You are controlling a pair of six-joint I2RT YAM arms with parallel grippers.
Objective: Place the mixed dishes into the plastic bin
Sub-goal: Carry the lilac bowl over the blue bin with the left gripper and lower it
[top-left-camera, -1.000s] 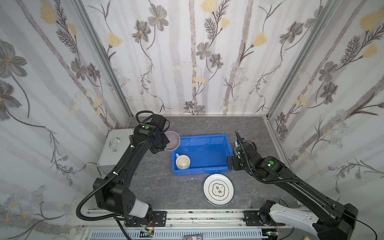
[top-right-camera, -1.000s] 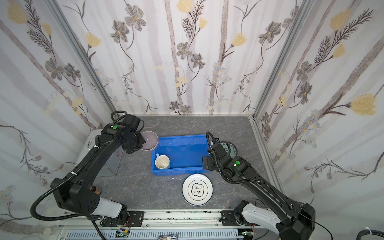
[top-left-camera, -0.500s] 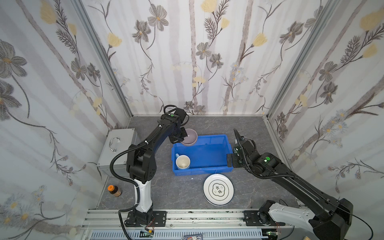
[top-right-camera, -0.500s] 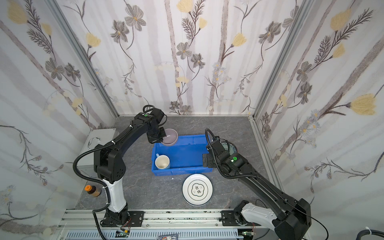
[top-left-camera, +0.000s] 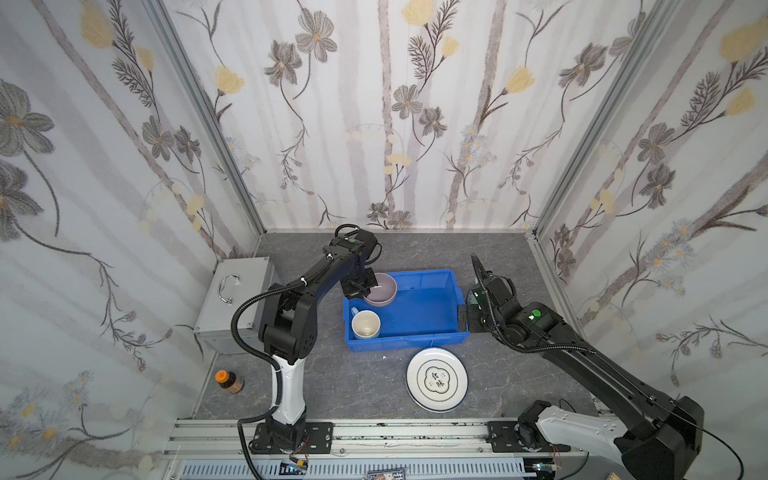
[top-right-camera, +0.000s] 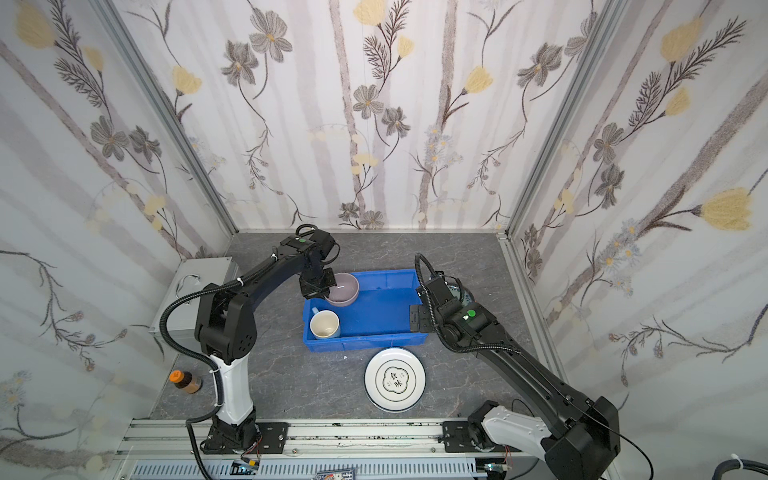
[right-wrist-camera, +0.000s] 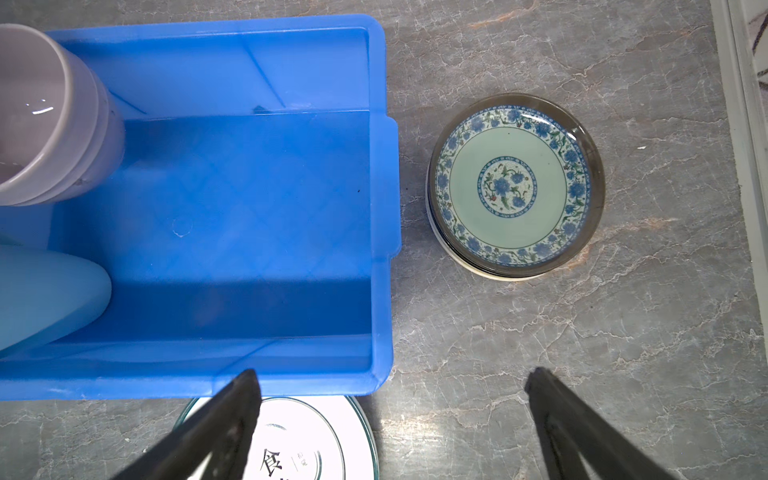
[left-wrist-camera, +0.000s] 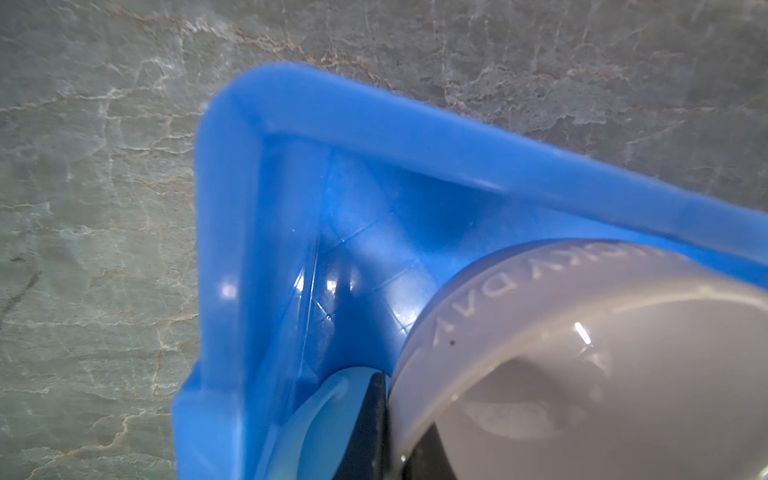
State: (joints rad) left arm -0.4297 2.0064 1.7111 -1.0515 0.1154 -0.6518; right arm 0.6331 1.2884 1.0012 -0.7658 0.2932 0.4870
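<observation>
My left gripper (top-left-camera: 360,289) is shut on the rim of the lilac bowl (top-left-camera: 381,289), one finger inside it and one outside. The bowl hangs tilted over the back left corner of the blue plastic bin (top-left-camera: 415,316); the left wrist view shows the bowl (left-wrist-camera: 582,353) against that corner (left-wrist-camera: 291,166). A pale blue mug (top-left-camera: 365,325) stands in the bin's front left. A white plate (top-left-camera: 437,379) lies on the table in front of the bin. Right of the bin, a teal-patterned plate (right-wrist-camera: 513,185) tops a small stack. My right gripper (right-wrist-camera: 392,374) is open and empty near the bin's front right corner.
A grey metal case (top-left-camera: 237,299) with a handle stands against the left wall. A small brown bottle (top-left-camera: 228,380) with an orange cap sits near the front left. The arms' mounting rail (top-left-camera: 374,432) runs along the front edge. Flowered walls close in three sides.
The left arm has carried the bowl rightward, from beside the grey case to over the bin's back left corner. The right arm has hardly moved.
</observation>
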